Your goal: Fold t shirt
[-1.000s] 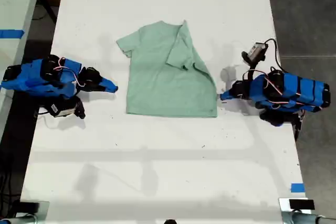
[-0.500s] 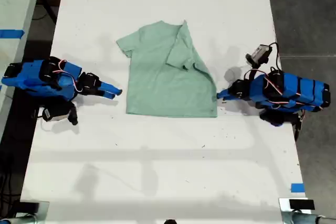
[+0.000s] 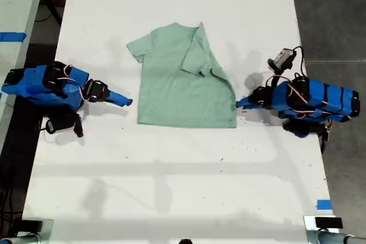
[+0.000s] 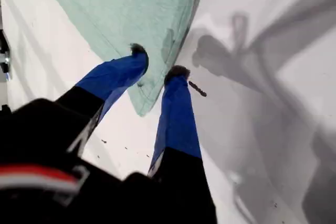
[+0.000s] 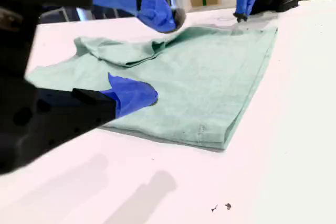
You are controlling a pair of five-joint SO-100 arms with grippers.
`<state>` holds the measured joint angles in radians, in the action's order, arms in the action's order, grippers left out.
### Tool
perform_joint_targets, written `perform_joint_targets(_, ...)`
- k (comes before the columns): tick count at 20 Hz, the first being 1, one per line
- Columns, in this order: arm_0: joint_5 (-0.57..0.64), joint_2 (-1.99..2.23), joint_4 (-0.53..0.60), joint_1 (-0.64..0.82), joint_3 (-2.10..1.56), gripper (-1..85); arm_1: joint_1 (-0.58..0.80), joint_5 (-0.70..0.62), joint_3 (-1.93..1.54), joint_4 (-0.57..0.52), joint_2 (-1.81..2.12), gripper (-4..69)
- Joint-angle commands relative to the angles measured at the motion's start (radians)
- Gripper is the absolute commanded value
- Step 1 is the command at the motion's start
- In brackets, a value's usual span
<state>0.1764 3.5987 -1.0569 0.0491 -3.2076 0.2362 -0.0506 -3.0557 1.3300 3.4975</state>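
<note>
White bench (image 3: 171, 187) stood on dark floor (image 3: 331, 15). T shirt (image 3: 177, 84) lay mid-bench; my first claw (image 4: 156, 73) straddled its hem corner, jaws apart. My second claw (image 5: 157, 56) gaped beside it.

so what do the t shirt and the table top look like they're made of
The t shirt looks like soft, matte knit cloth, probably cotton: it drapes in limp folds, and a stitched hem shows in the second wrist view. The table looks like a hard, smooth white board, perhaps laminate; it shows faint sheen and dark scuff marks.
</note>
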Motion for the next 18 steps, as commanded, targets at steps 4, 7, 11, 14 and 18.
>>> perform_joint_targets(4, -0.304, 0.011, -0.066, -0.029, 0.218, 16.2, 0.014, 0.011, -0.049, 0.006, 0.011, 10.5)
perform_joint_targets(7, -0.291, 0.011, -0.048, 0.109, 0.146, 4.8, 0.014, 0.011, -0.049, 0.006, 0.011, 10.5)
perform_joint_targets(11, -0.126, -0.183, -0.034, 0.328, 0.354, -0.1, 0.014, 0.011, -0.049, 0.006, 0.011, 10.5)
perform_joint_targets(14, 0.170, -0.927, -0.115, 0.649, 0.767, 14.3, 0.014, 0.011, -0.049, 0.006, 0.011, 10.5)
perform_joint_targets(18, 0.453, -1.442, -0.048, 0.899, 1.045, 18.6, 0.015, 0.011, -0.049, 0.006, 0.011, 10.6)
